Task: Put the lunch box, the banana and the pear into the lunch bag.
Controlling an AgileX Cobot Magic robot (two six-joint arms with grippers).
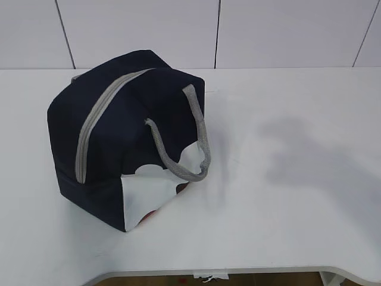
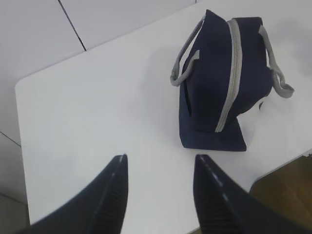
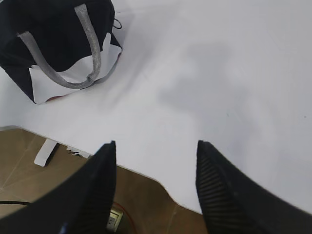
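Note:
The navy-blue lunch bag [image 1: 119, 143] stands on the white table at the left, its grey zipper [image 1: 95, 122] closed along the top and a grey handle [image 1: 199, 140] hanging over its white side panel. It also shows in the left wrist view [image 2: 219, 83] and the right wrist view [image 3: 53, 39]. My left gripper [image 2: 161, 158] is open and empty above bare table, apart from the bag. My right gripper [image 3: 155, 144] is open and empty over the table's front edge. Neither gripper shows in the exterior view. The lunch box, banana and pear are out of view.
The white table [image 1: 286, 179] has a curved front edge [image 3: 161, 180] with brown floor [image 3: 29, 161] below. A white panelled wall [image 1: 238, 30] runs behind the table. An arm's shadow [image 1: 303, 155] lies on the right of the table.

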